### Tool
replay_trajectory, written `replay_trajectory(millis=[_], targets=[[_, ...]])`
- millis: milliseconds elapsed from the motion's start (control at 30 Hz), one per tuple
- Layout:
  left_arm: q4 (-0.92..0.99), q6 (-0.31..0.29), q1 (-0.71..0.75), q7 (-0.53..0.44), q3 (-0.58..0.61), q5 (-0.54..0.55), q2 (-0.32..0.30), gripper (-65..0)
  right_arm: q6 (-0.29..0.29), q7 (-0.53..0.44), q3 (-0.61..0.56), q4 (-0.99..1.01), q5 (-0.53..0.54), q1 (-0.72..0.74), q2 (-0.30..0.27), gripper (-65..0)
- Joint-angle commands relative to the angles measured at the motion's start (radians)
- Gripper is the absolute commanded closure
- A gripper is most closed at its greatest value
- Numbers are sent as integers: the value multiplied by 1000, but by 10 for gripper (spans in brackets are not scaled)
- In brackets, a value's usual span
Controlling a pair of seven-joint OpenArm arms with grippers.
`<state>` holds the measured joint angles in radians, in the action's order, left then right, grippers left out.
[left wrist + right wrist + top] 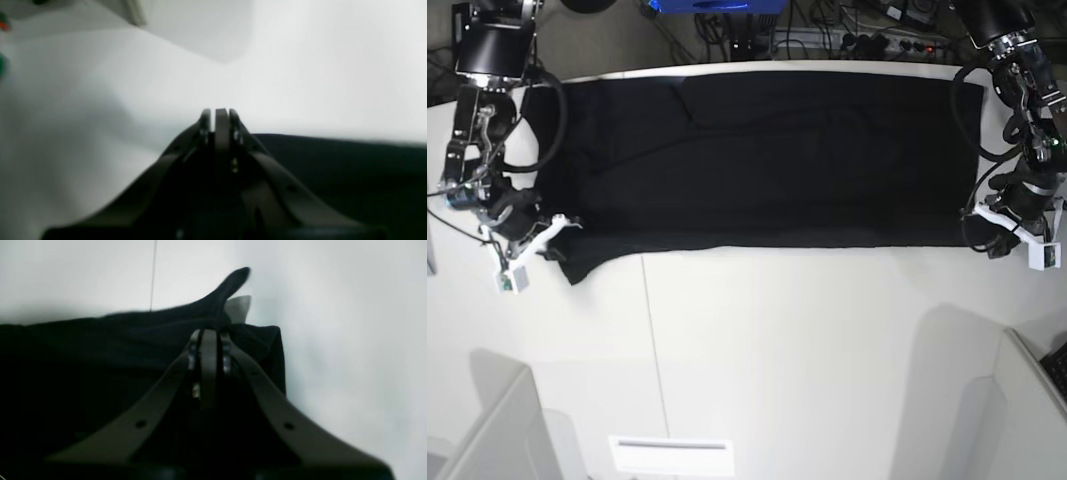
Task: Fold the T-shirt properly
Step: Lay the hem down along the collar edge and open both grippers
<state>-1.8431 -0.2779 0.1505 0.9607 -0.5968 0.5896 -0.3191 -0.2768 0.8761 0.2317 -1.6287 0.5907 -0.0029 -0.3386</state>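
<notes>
Cloth fills the upper half of the base view: the T-shirt (767,160), plain black side up, lies stretched in a wide band across the white table (777,350), its lower edge running nearly straight from left to right.

At the left of that frame the right gripper (545,240) sits at the shirt's lower-left corner. In the right wrist view its fingers (208,340) are pressed together on a ridge of black fabric, and a pinched point of cloth sticks up just above them.

At the right of the base frame the left gripper (979,215) is at the shirt's lower-right edge. Its fingers (220,116) are together, with the dark shirt edge just beside them; whether they pinch it is unclear.
</notes>
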Motion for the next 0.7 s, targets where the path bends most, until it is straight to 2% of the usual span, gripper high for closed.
replay_trajectory(millis=[0,333,567,667], targets=[[-16,-1,4,8,-16,28,-15,0,-2,-21,8,-21,8,10,-17,0],[-45,-1,94,19,-42,51,-15,0,-2,-19,10,-127,8,-113,-17,0],[-100,-1,140,22,-42,53,-15,0,-2,-19,10,-130,8,-144,-15,0],[-100,-1,171,22,-42,51,-12,0,-2,10,25,-135,8,-156,-15,0]])
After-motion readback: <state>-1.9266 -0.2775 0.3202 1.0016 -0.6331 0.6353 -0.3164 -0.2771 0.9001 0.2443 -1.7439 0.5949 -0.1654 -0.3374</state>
